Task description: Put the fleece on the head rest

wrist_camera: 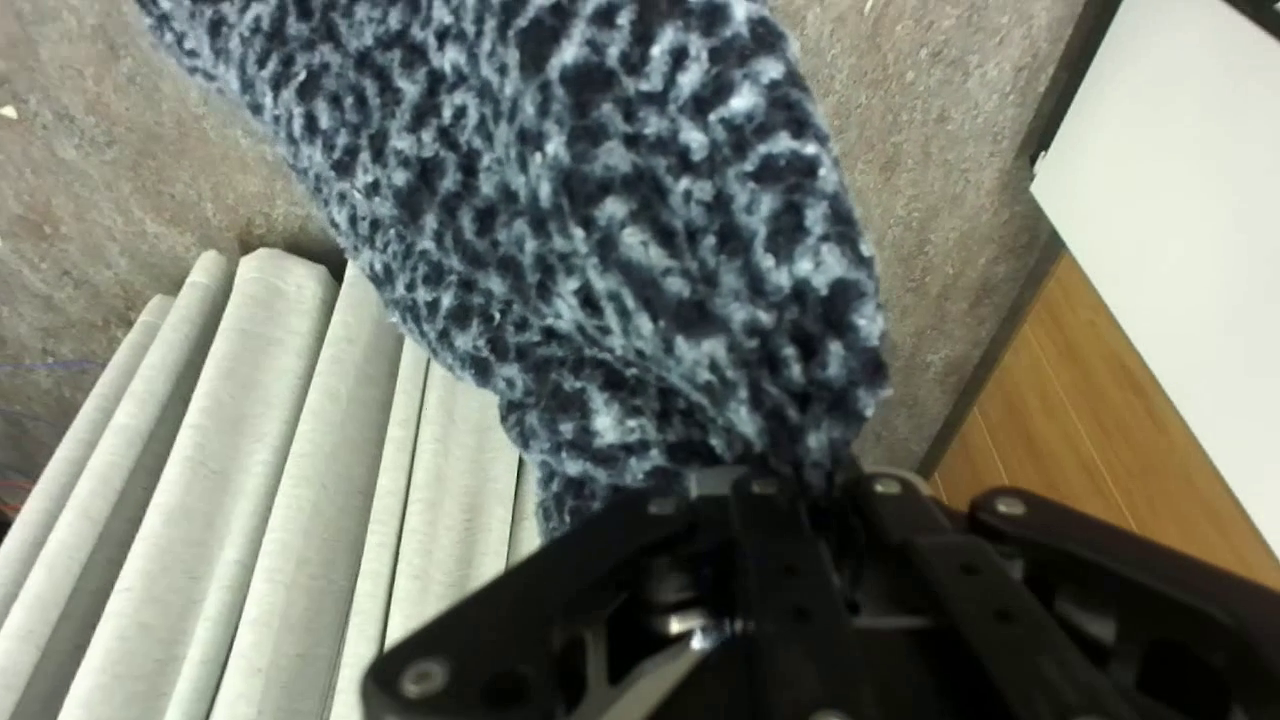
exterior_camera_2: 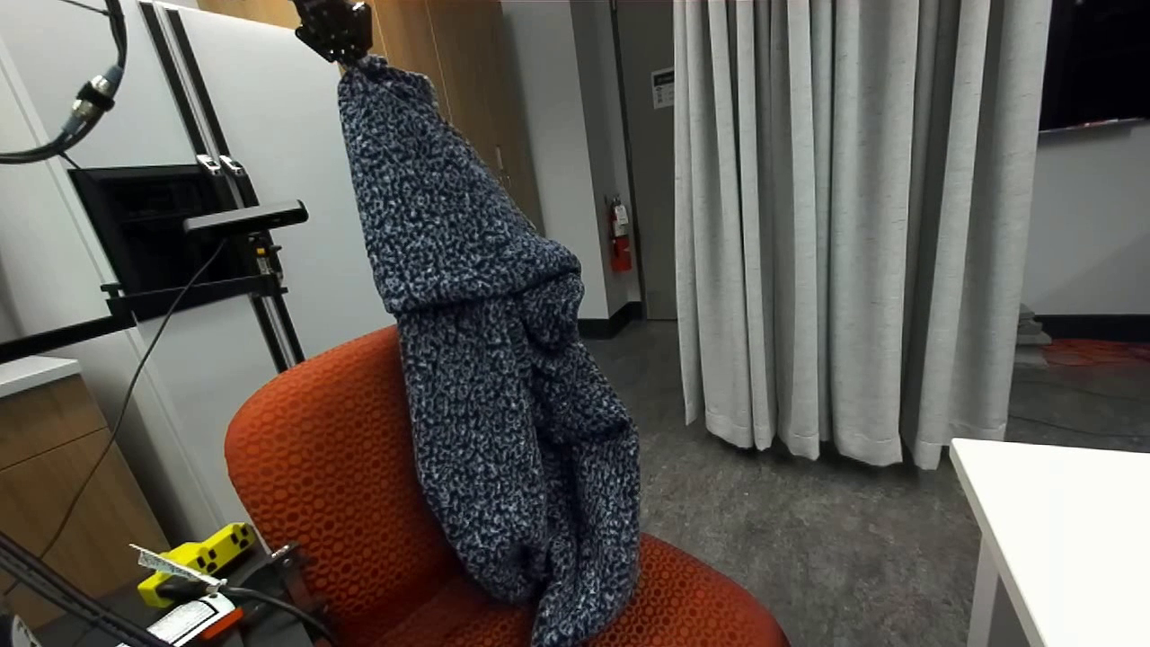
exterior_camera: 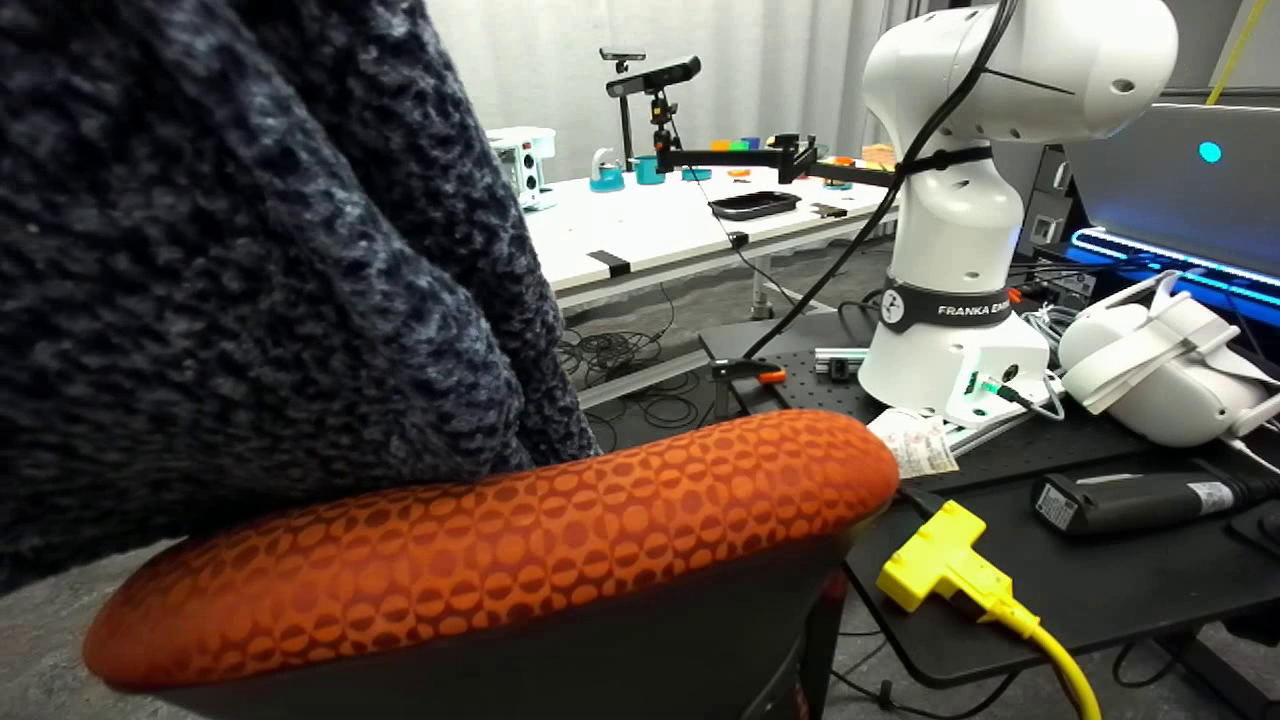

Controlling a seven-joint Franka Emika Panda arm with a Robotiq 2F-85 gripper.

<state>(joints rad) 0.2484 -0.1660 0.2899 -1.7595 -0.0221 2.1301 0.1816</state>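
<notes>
The fleece [exterior_camera: 250,280] is a dark navy and grey speckled blanket. My gripper [exterior_camera_2: 340,40] is shut on its top corner and holds it up at the top of an exterior view. The fleece [exterior_camera_2: 485,359] hangs down in front of the orange chair back, its lower end on the seat. The orange-red head rest [exterior_camera: 520,560] is the rounded, patterned top of the chair back; it also shows in an exterior view [exterior_camera_2: 314,395]. The fleece rises behind its top edge; its right part is bare. In the wrist view the fleece [wrist_camera: 600,220] runs out from the gripper [wrist_camera: 815,480].
The chair's orange seat [exterior_camera_2: 701,602] is below. A yellow plug [exterior_camera: 945,560] and a white headset [exterior_camera: 1150,370] are by the robot base. A white table [exterior_camera_2: 1069,530] and a grey curtain [exterior_camera_2: 835,225] stand beyond the chair. A camera on an arm [exterior_camera_2: 247,220] is near the gripper.
</notes>
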